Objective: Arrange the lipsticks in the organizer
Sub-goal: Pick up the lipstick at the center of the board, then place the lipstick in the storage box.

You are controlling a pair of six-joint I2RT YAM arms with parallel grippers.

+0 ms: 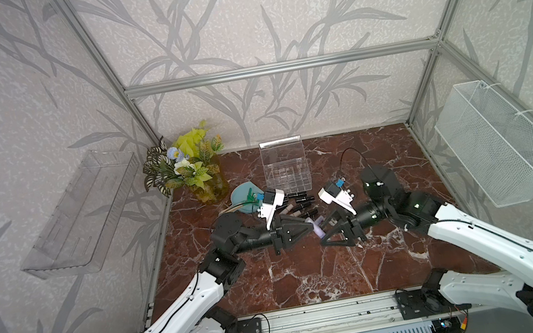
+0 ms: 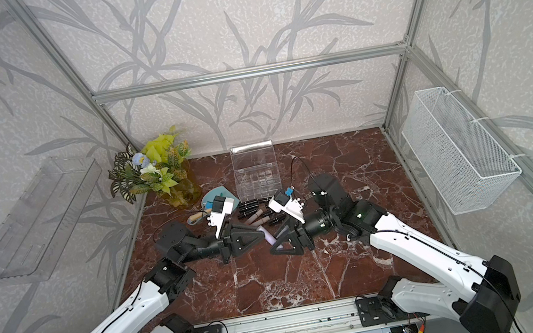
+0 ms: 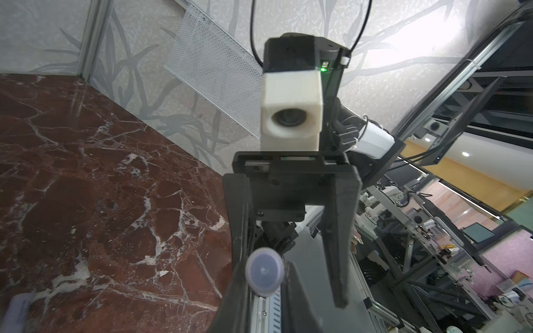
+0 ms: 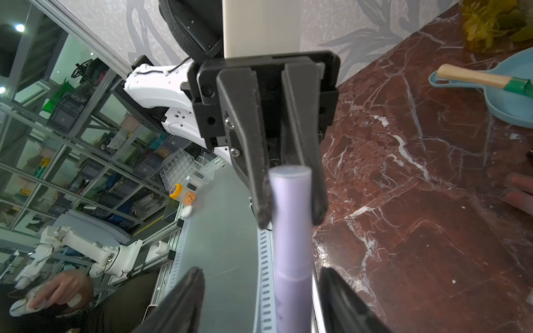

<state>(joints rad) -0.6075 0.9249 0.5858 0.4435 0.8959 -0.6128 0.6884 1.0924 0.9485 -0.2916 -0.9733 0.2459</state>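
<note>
**Lavender lipstick pinched by left gripper, right gripper spread**

Closest to the right wrist lens we see the right gripper [image 4: 261, 274], its fingers [image 4: 187, 297] spread wide either side of the lavender lipstick [image 4: 291, 245]. The left gripper [image 4: 291, 216] is pressed onto that tube near one flat end, pinching it. In both top views the tube sits between the two gripper tips, over the middle of the table [image 1: 311, 269]. It is held clear of the marble. Its long axis runs far-to-near, with the near end leaning toward the right arm, crosswise to both grippers. One round end faces the left wrist camera.

Loose lipsticks [image 1: 303, 200], black and pink, lie flat in a heap just beyond the grippers. They lie between the grippers and the organizer [image 1: 286, 171], which stands near the back wall with its lid up. Left of the heap is a blue dish [image 1: 238, 194] with a rake [image 4: 473, 77] across it, partly hidden by the left arm's camera. A vase [image 1: 210, 188] stands in the far left corner. A wire basket [image 1: 499, 143] and a clear shelf [image 1: 82, 213] hang on the side walls, well apart.
</note>
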